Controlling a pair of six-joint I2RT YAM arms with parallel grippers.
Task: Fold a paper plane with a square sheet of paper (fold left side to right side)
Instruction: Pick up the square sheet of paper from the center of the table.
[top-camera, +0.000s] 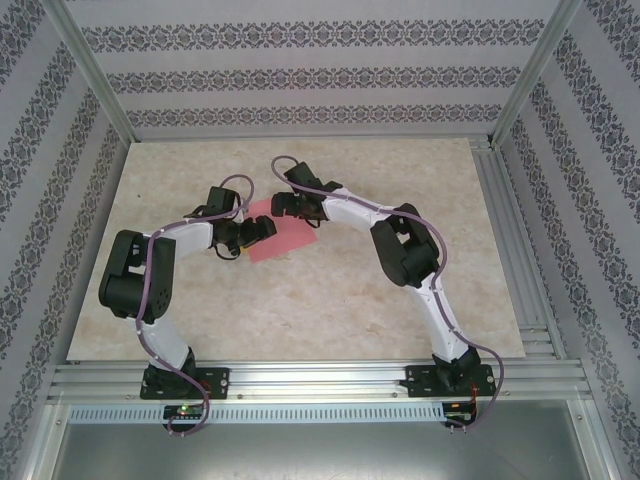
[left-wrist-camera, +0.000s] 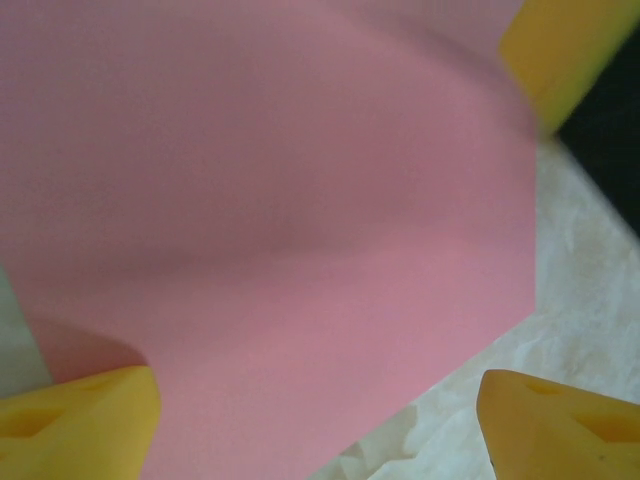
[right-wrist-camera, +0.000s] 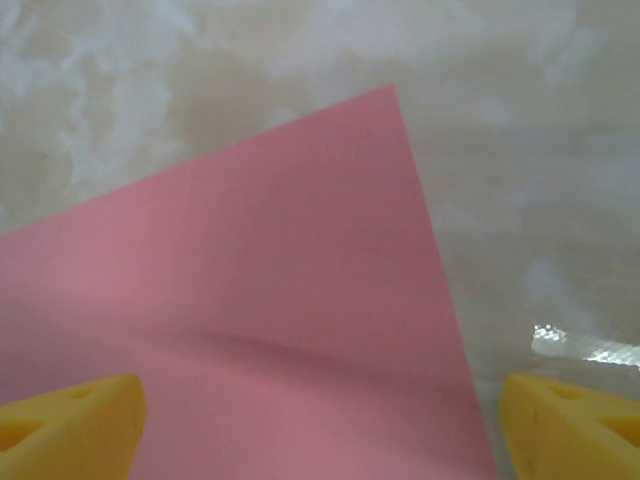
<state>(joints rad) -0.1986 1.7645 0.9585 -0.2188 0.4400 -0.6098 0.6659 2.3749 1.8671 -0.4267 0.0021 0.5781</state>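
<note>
Near the middle of the table (top-camera: 360, 300), the square sheet of paper (top-camera: 288, 240) lies unfolded and pink, faintly buckled, with no sharp crease to be seen. The left gripper (left-wrist-camera: 320, 412) and the right gripper (right-wrist-camera: 320, 415) each hover low over it, jaws spread wide, clamped on nothing. The step in hand looks like the first fold, left side to right. Next, the right gripper likely must close first, working on the sheet's right part while the left stays nearly in place. Count: one sheet, two grippers.

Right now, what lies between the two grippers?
The paper lies on the table between the left gripper and the right gripper, as the top view shows.
</note>
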